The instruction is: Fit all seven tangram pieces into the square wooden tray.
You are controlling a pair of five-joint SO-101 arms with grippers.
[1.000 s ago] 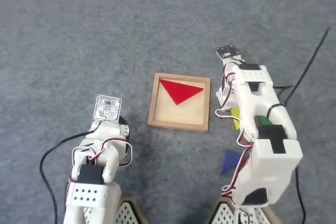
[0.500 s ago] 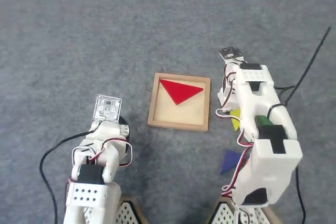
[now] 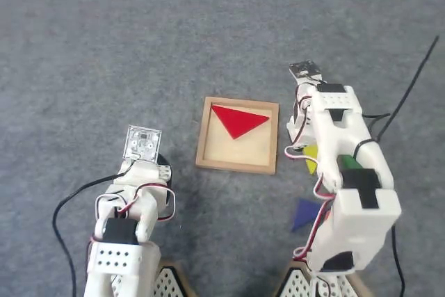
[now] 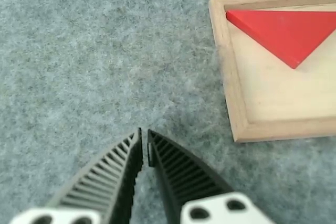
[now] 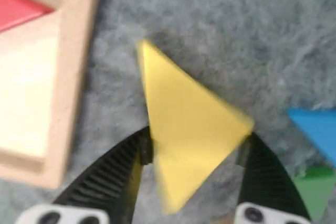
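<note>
Where the right arm (image 3: 344, 144) overhangs, the yellow triangle (image 3: 311, 158) shows partly.

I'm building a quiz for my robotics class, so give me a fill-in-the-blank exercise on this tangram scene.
1. The number of pieces lying in the wooden tray is ____.
2. The tray's triangle is coloured ____.
3. The right gripper has the yellow triangle ____ its fingers.
4. The left gripper is ____, over grey carpet.
Missing words: one; red; between; shut.
</note>
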